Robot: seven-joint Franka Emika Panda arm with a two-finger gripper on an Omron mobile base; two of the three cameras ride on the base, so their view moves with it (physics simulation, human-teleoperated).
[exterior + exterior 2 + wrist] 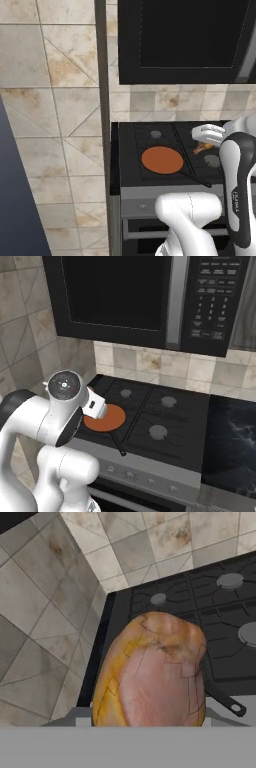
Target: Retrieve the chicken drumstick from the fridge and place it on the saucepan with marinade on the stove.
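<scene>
1. The gripper (202, 141) hangs above the stove (131, 145), to the right of the saucepan (162, 160); its jaws are clamped on the chicken drumstick (203, 148).
2. In the hand view the drumstick (152, 672) sits close against the camera, yellow-tan skin around a pink middle.
3. The saucepan rests on the stove's front left burner, its orange-brown marinade disc flat, its thin dark handle (194, 178) pointing toward the stove's front edge.
4. A black microwave (145, 298) hangs above the stove.

Kitchen — stove (165, 421), microwave (150, 301), tiled wall (50, 75)
</scene>
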